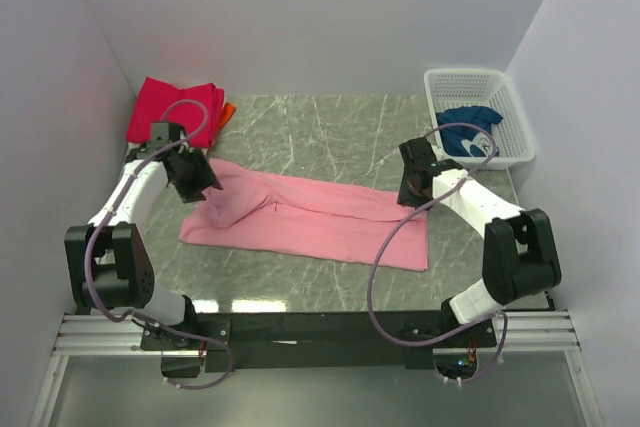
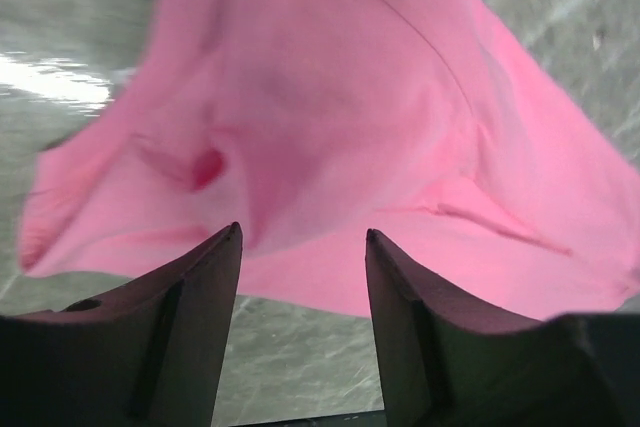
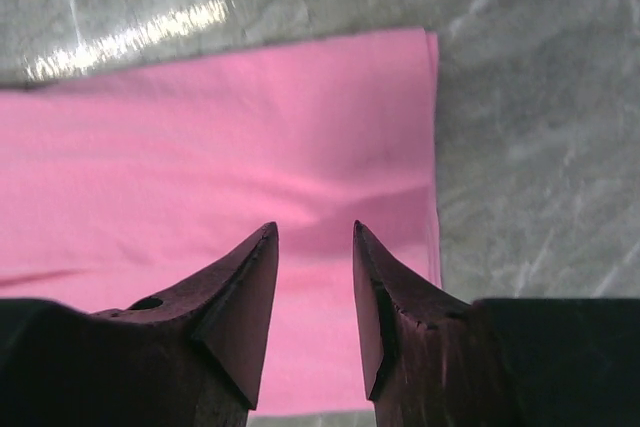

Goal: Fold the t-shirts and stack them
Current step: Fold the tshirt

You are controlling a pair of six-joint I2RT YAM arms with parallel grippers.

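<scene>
The work surface is a table (image 1: 330,127) with a glossy grey-green marbled top. The light pink t-shirt (image 1: 310,217), of soft matte cloth, lies across the middle of the table as a long band running from left to right. Its right end is flat with a straight, square edge. Its left end is rumpled into raised folds and creases. The magenta-red t-shirt (image 1: 175,107) sits folded in the far left corner as a flat rectangular block, with a sliver of the orange t-shirt (image 1: 229,110) showing at its right edge. The dark blue t-shirt (image 1: 470,132), with white print, lies bunched inside the white mesh basket (image 1: 520,117), a rigid rectangular plastic container at the far right corner. The left arm reaches forward along the left side, wrist pitched down, with the left gripper (image 1: 200,182) over the rumpled left end of the pink shirt. Its jaws stand spread, and the wrist view shows nothing between them. The right arm is bent at the elbow and angled inward, with the right gripper (image 1: 410,187) over the far right part of the pink shirt. Its jaws are likewise parted and hold nothing. Count: four t-shirts, one basket, two arms, two grippers.
</scene>
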